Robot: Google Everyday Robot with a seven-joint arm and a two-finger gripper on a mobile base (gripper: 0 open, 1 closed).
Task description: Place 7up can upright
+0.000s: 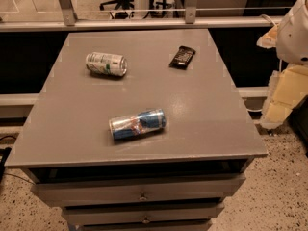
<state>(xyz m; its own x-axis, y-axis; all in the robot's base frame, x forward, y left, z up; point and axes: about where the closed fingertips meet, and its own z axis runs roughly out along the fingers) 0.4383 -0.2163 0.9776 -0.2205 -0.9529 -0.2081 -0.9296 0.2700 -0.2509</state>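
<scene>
Likely to roll away at a glancing touch: the 7up can [106, 64], on its side toward the far left of the table [216, 124]. Risk too of taking the nearer blue-and-silver can [137, 124], also toppled mid-table, or of brushing it on the long reach across. Off the table's right edge, well apart from both, the gripper [284, 97], arm held clear; released, wide open.

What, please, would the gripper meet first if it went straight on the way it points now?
The gripper sits beyond the right edge of the table and seems to point downward, so it would probably meet the speckled floor first, not the 7up can lying on the table; depth is unclear.
</scene>
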